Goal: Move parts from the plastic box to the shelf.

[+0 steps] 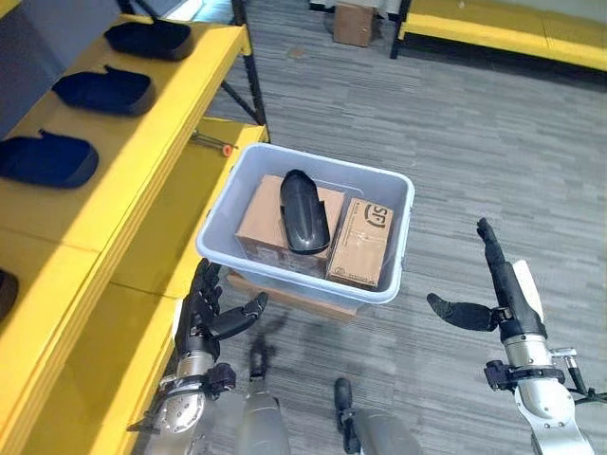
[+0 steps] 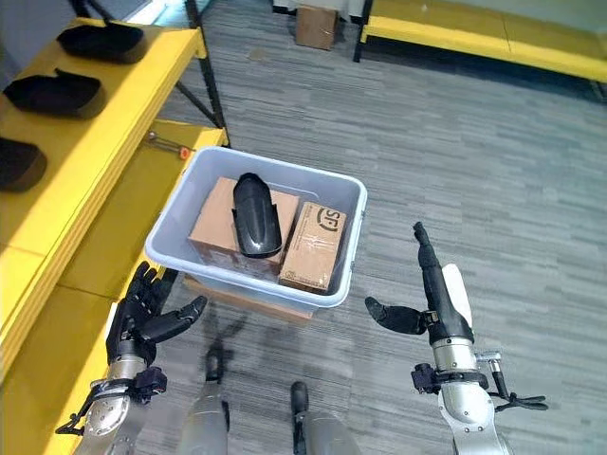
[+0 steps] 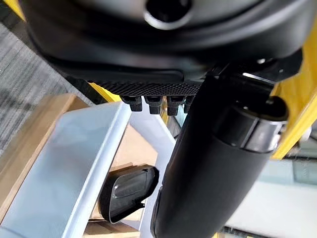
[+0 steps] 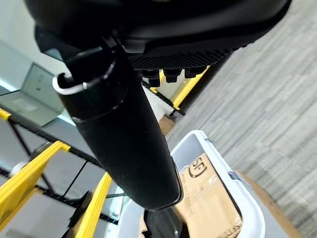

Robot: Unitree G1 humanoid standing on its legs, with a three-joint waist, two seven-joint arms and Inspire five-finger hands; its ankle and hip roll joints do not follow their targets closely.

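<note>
Both hands are empty, fingers straight: the left hand [image 1: 211, 308] is near the plastic box [image 1: 396, 232], the right hand [image 1: 493, 284] farther away. Past the fingers, a black part [image 1: 303, 210] lies on cardboard boxes [image 1: 360, 245] inside.

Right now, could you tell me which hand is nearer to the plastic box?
Left. The left hand sits open just below the plastic box's near left corner, almost at its wall. The right hand hangs open off to the box's right, a clear stretch of floor away.
</note>
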